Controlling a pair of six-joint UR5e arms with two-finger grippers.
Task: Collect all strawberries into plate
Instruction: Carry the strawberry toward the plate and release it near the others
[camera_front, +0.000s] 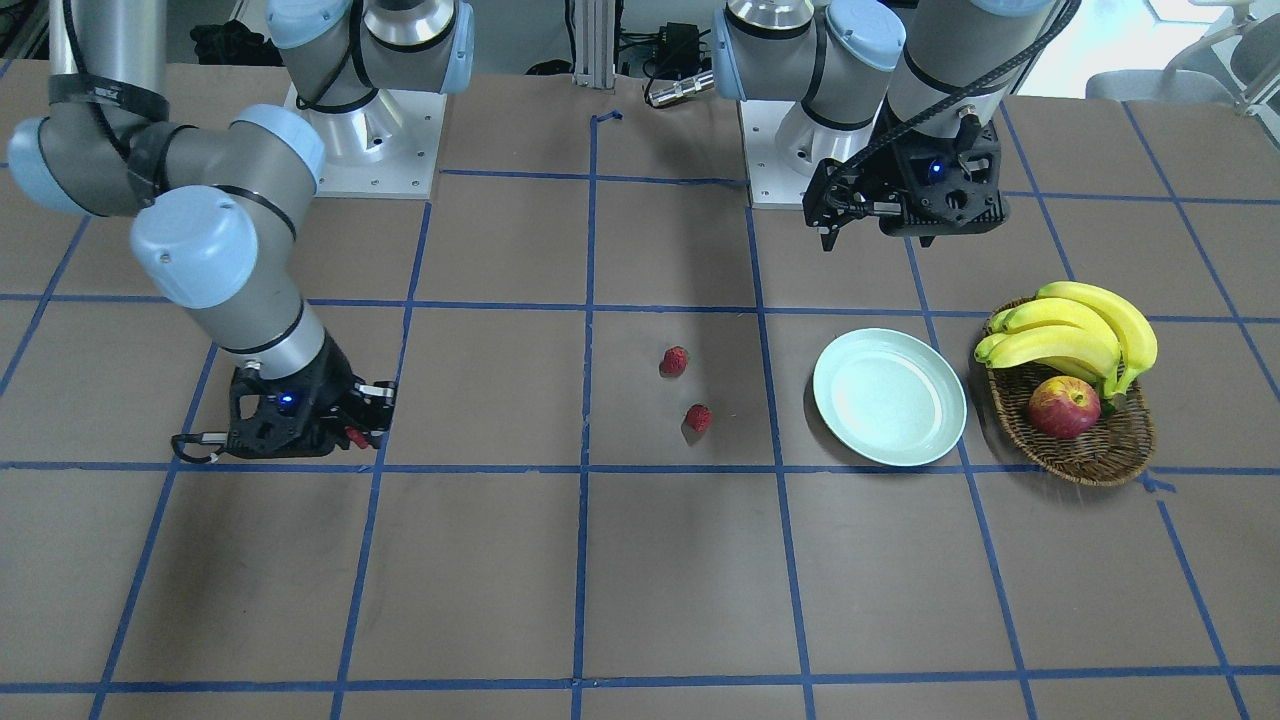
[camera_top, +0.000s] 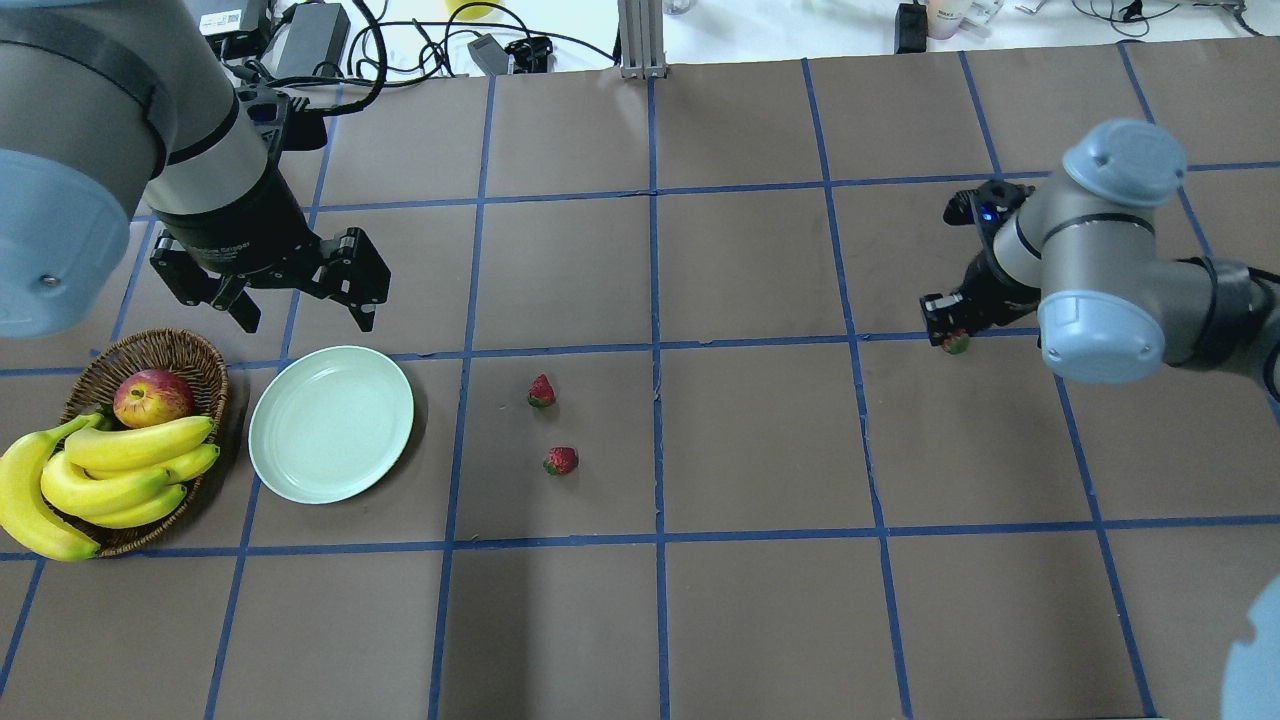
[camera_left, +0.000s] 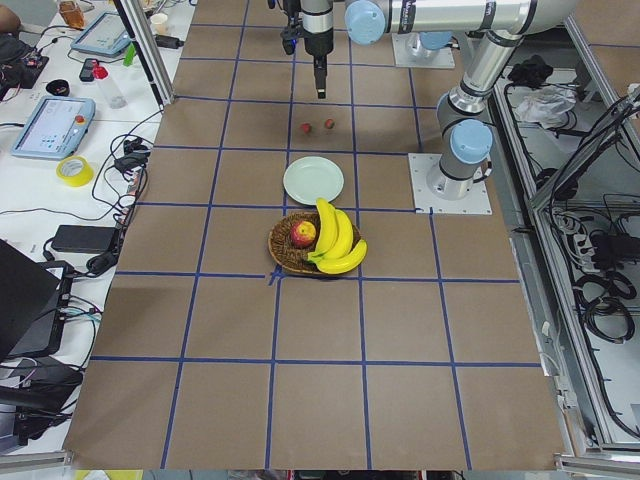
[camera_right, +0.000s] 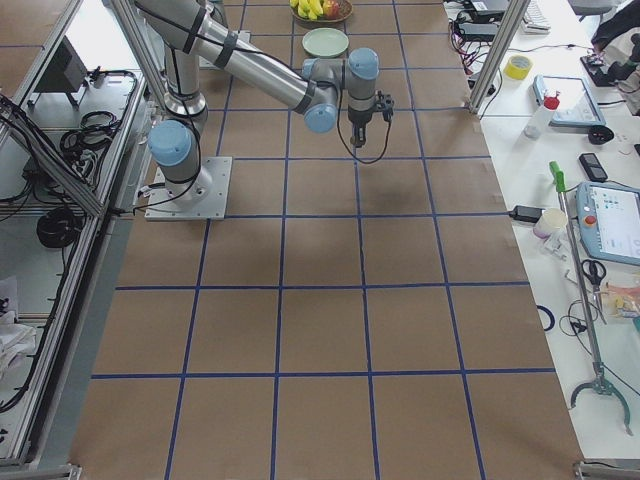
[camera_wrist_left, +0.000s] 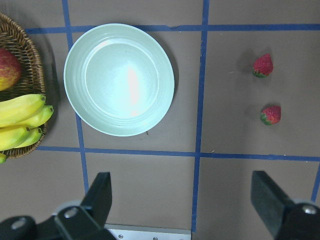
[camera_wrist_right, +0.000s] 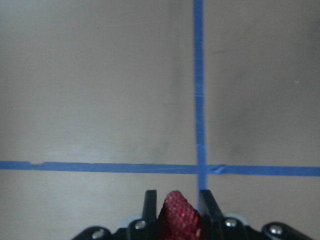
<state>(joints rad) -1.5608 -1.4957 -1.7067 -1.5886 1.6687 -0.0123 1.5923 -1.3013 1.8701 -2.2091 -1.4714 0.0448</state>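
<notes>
- Brown table (camera_top: 760, 450) surface, marked into squares by blue tape lines; cables and bench equipment lie beyond its far edge.
- Right gripper (camera_wrist_right: 178, 199): low over the table on the robot's right side. Its two black fingers are drawn in close and pinch a held strawberry (camera_wrist_right: 180, 216) between them, just by a tape crossing.
- Held strawberry: small, deep red, with a finely bumpy skin. In the overhead view a trace of green shows at its edge under the fingers. It is well apart from the plate.
- Left gripper (camera_top: 305, 318): raised above the table on the robot's left side, jaws spread wide, gripping nothing. Its wrist view looks down on the plate, the basket and the two loose fruits.
- First loose strawberry (camera_top: 541, 391) and second loose strawberry (camera_top: 561, 460): both lie on the table near its middle, in one taped square next to the plate's square. They are near each other but not touching. Each is tiny, red and bumpy, with a small green cap.
- Plate (camera_top: 331, 424): round, shallow, pale mint-green, with a raised rim, flat on the table. All three strawberries are outside it.
- Wicker basket (camera_top: 190, 350): brown, just beside the plate on the robot's left. It holds a red-yellow apple (camera_top: 153, 397) and a bunch of bananas (camera_top: 120, 465).
</notes>
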